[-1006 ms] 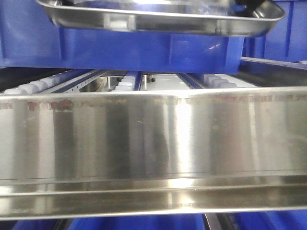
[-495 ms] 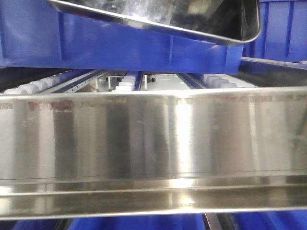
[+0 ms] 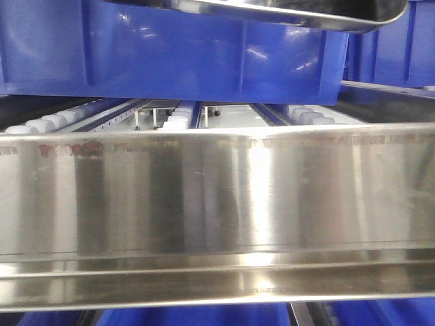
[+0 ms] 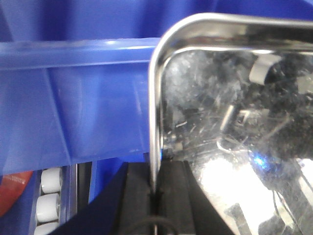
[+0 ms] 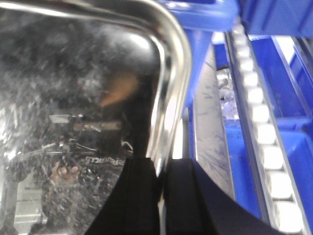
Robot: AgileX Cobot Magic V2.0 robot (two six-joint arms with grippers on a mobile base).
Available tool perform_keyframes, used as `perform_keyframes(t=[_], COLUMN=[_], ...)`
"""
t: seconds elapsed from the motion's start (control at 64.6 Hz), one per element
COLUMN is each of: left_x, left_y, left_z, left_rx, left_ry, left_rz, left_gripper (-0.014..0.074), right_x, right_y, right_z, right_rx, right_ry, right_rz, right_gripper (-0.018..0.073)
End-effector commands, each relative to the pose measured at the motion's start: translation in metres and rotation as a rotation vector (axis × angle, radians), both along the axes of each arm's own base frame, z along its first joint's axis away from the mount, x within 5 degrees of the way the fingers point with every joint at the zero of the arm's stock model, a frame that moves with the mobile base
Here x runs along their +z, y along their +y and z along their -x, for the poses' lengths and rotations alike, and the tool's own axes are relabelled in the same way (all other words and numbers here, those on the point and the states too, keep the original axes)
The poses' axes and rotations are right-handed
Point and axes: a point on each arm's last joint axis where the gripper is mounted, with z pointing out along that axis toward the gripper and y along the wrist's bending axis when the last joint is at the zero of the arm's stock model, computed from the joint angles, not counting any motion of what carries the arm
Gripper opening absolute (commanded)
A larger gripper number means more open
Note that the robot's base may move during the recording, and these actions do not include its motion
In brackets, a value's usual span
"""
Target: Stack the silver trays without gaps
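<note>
A silver tray (image 3: 285, 13) hangs in the air at the top of the front view; only its underside and rim show. My left gripper (image 4: 155, 188) is shut on the tray's left rim (image 4: 154, 122). My right gripper (image 5: 163, 181) is shut on its right rim (image 5: 171, 98). The scratched tray floor fills about half of each wrist view. A second silver tray (image 3: 217, 210) lies close to the front camera, and its shiny wall fills the lower half of that view.
A large blue bin (image 3: 170, 54) stands behind and below the lifted tray. Blue-framed roller rails with white rollers (image 3: 177, 119) run away under it. More rollers (image 5: 266, 147) and blue bins lie to the right of the tray.
The held tray has risen and shifted right, and it has levelled out from its tilt of half a second ago. Less of it shows at the top edge now.
</note>
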Motion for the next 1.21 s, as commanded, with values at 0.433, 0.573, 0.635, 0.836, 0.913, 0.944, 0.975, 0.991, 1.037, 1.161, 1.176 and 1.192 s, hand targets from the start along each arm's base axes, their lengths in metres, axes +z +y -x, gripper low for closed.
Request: perform_keyframes(t=[0.433,0.573,0.635,0.836,0.913,0.944,0.975,0.991,1.037,1.161,1.176,1.192], left_x=[0.016,0.016,0.016,0.016,0.016,0.016,0.016,0.016,0.016,0.016,0.016,0.016], left_y=[-0.007,-0.006,-0.006,-0.006,-0.007,-0.007,-0.007,-0.007,-0.007,-0.007,-0.007,-0.007], left_z=[0.002,0.002,0.002,0.002,0.002,0.002,0.002,0.002,0.002,0.002,0.002,0.002], left_rx=[-0.053,-0.053,-0.053,-0.053,-0.054,-0.054,-0.054,-0.054,-0.054,-0.054,-0.054,-0.054], left_ry=[-0.113,-0.118,-0.118,-0.118,-0.118,-0.118,-0.118,-0.118,-0.118,-0.118,-0.118,-0.118], left_rz=[0.075,0.071,0.071,0.071,0.072,0.072,0.072,0.072,0.072,0.072,0.072,0.072], left_gripper=[-0.0016,-0.0016,-0.0016,-0.0016,-0.0016,-0.0016,-0.0016,-0.0016,-0.0016,-0.0016,-0.0016,-0.0016], right_x=[0.022,0.026,0.026,0.027,0.027,0.027,0.027,0.027,0.027,0.027,0.027,0.027], right_y=[0.008,0.011,0.012,0.013,0.013,0.013,0.013,0.013,0.013,0.013,0.013,0.013], right_z=[0.004,0.003,0.003,0.003,0.003,0.003,0.003,0.003,0.003,0.003,0.003,0.003], right_rx=[0.102,0.136,0.143,0.148,0.149,0.149,0.149,0.149,0.149,0.149,0.149,0.149], right_ry=[-0.159,-0.194,-0.201,-0.206,-0.207,-0.207,-0.207,-0.207,-0.207,-0.207,-0.207,-0.207], right_rz=[-0.141,-0.170,-0.175,-0.179,-0.180,-0.180,-0.180,-0.180,-0.180,-0.180,-0.180,-0.180], right_gripper=[-0.0077,-0.0077,-0.0077,-0.0077,-0.0077,-0.0077,-0.0077,-0.0077,-0.0077,-0.0077,-0.0077,-0.0077])
